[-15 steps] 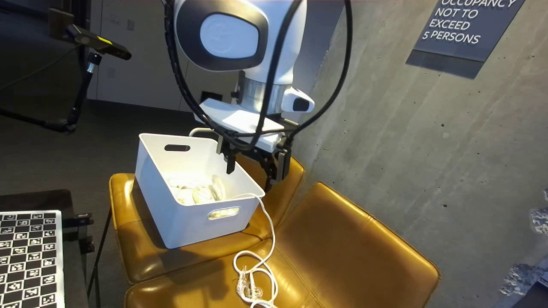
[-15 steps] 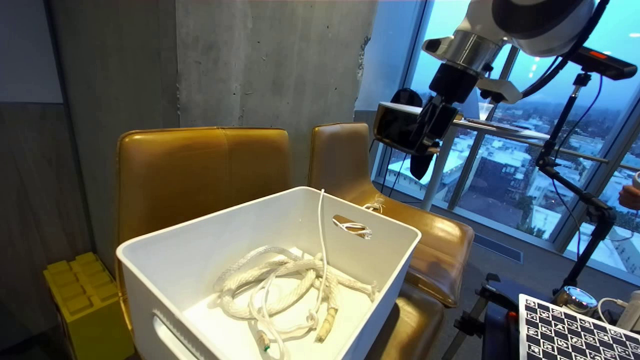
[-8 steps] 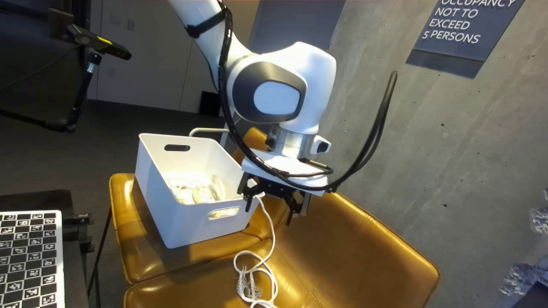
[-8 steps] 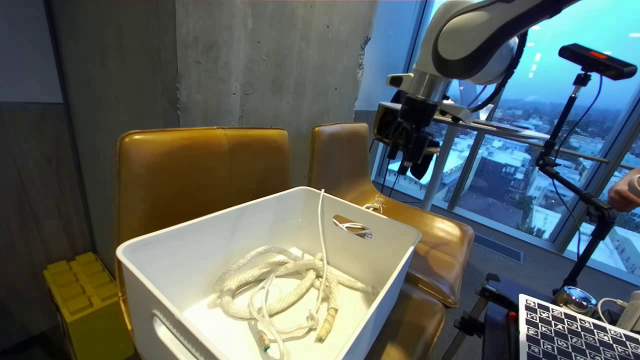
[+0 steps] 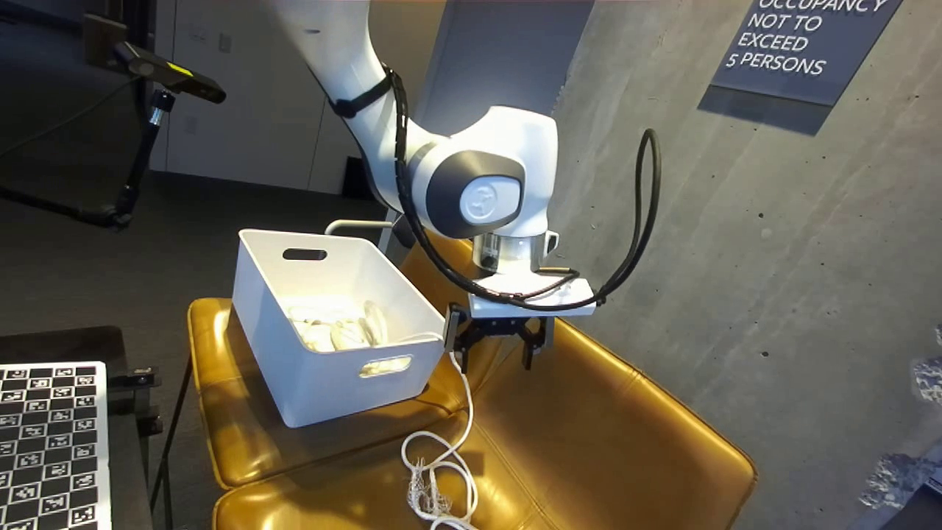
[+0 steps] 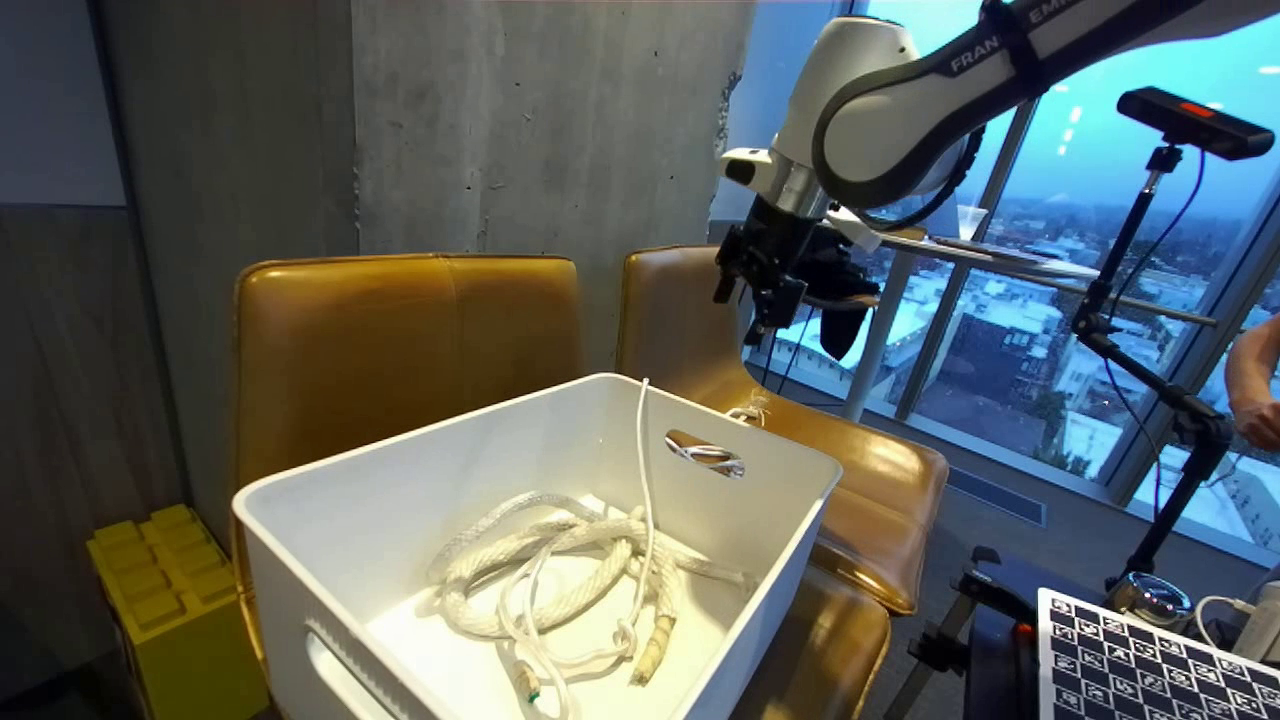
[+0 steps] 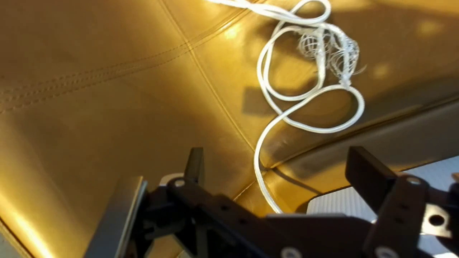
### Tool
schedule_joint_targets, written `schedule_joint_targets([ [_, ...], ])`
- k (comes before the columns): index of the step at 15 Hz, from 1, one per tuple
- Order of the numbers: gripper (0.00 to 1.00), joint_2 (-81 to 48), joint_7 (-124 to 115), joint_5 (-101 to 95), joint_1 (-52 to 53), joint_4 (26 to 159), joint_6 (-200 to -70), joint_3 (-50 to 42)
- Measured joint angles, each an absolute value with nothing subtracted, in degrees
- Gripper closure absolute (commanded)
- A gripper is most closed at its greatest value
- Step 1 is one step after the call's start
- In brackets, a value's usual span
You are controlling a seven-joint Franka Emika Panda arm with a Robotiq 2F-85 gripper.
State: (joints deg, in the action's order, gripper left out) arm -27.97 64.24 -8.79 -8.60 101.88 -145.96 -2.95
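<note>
Overhead, one Robotiq gripper [image 5: 495, 364] is suspended empty, jaws wide. Below, to near left in an exterior view, one white cord [image 5: 458, 446] is run nearward from white storage bin [image 5: 331, 390] onto tan leather chair [image 5: 618, 427].

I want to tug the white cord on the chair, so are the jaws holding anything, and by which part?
Nothing is held: the jaws stand open, and in the wrist view the white cord shows between them, ungripped.

Bin [image 5: 331, 394] on chair [image 5: 246, 445], rope [image 6: 597, 536] inside, cord [image 7: 282, 115] from bin onto adjoining chair [image 5: 611, 427], hand [image 5: 495, 365] above.
</note>
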Motion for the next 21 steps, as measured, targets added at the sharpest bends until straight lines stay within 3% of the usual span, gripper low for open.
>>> schedule_joint_targets([
  [8,0.00,-33.54,71.72,-9.97,-11.31,109.40,-169.00,0.44],
  [21,0.00,-36.84,71.87,-14.05,-11.37,110.55,-173.24,4.37],
])
